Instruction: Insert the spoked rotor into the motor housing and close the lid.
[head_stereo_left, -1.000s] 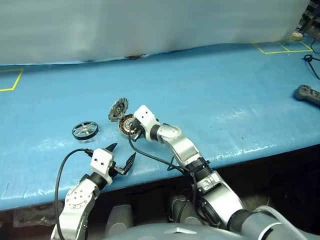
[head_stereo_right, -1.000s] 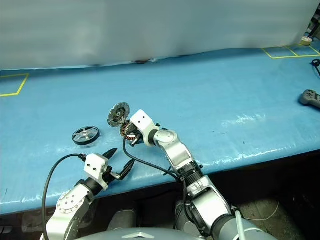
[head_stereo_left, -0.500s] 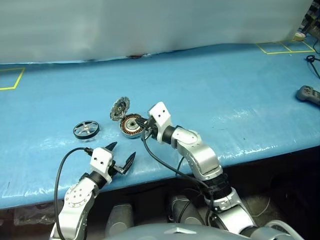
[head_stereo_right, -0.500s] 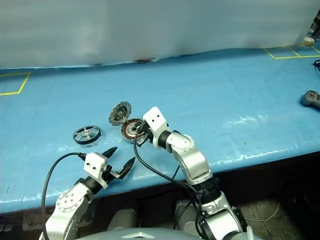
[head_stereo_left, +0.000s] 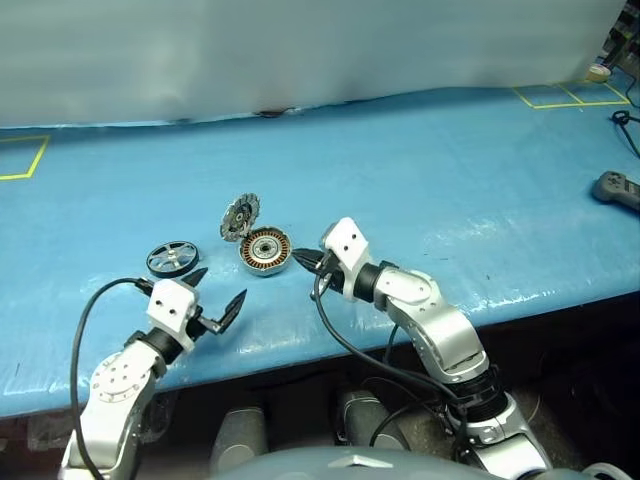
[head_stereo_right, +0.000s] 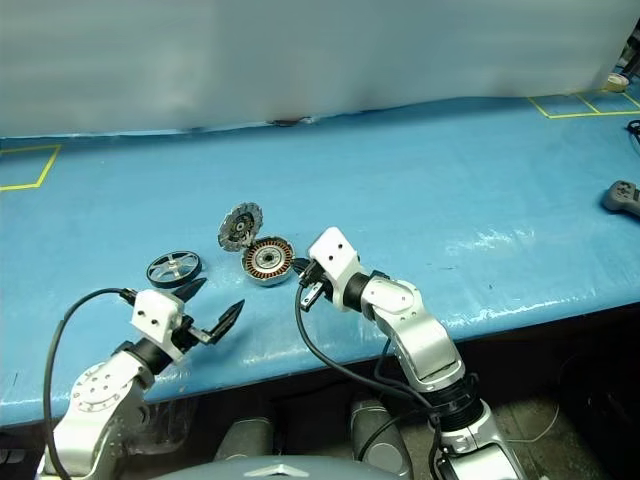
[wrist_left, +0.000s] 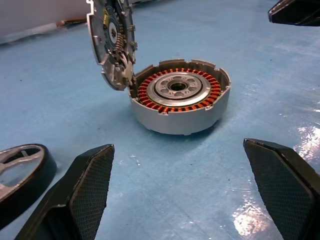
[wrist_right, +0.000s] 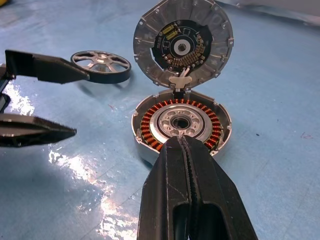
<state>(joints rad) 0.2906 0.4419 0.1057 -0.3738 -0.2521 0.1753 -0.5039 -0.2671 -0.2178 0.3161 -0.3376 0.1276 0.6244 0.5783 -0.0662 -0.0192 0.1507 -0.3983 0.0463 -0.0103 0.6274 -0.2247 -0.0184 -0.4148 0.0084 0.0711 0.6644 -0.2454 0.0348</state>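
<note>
The right gripper (wrist_right: 187, 150) has its two black fingers pressed together, tips just near of the motor housing (wrist_right: 181, 127), whose copper windings ring a silver centre. The lid (wrist_right: 183, 44) stands upright on its hinge at the housing's far rim. The spoked rotor (wrist_right: 101, 66) lies farther left on the blue table (wrist_right: 280, 150). The left gripper (wrist_right: 37, 97) is spread wide.

No readable text, labels or numbers anywhere.
</note>
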